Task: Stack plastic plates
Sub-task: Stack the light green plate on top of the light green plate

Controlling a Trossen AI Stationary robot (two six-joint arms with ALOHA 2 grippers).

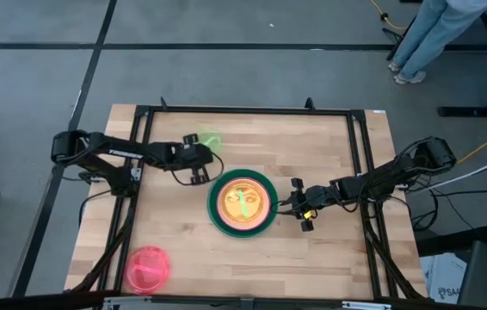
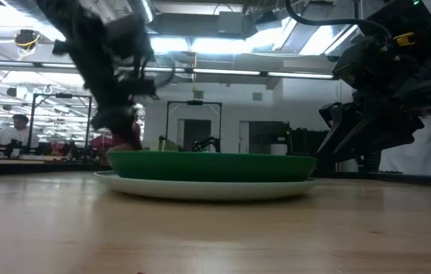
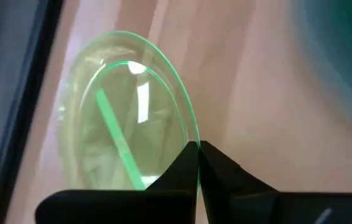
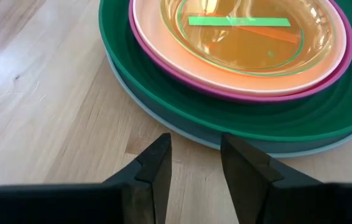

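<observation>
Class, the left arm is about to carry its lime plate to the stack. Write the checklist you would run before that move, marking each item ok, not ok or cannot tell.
1. Left gripper shut on the lime green plate: ok, the fingers meet at its rim.
2. Plate lifted off the table: cannot tell.
3. Stack ready: ok; a lime green plate and an orange one lie in cream, magenta, dark green and light blue.
4. Right gripper away from the stack: not ok; it is open, close to the stack's rim.
5. Pink plate out of the way: ok, near the table's front left corner.
</observation>
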